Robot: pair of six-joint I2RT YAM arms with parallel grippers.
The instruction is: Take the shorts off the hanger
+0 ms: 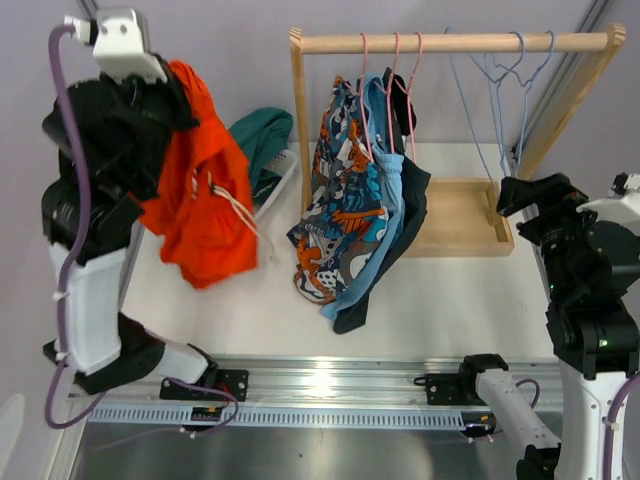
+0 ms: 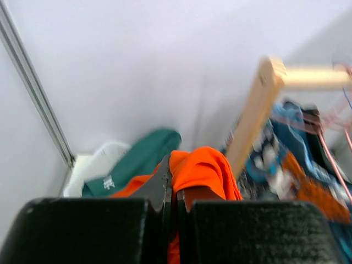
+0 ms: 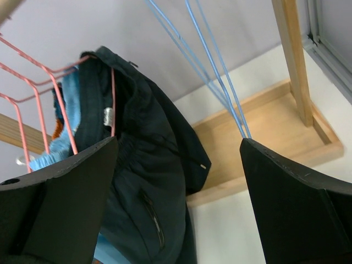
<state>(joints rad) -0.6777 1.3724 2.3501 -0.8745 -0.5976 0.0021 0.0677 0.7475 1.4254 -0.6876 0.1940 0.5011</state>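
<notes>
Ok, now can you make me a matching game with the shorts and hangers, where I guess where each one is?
Things:
1. orange shorts
2. green shorts
3. patterned shorts
4. blue hangers

Places:
A. bare on the rail
B. hanging on a pink hanger
C. pinched in the left gripper
D. lying in the white basket

Pairs: 1-C, 2-D, 3-B, 4-A
</notes>
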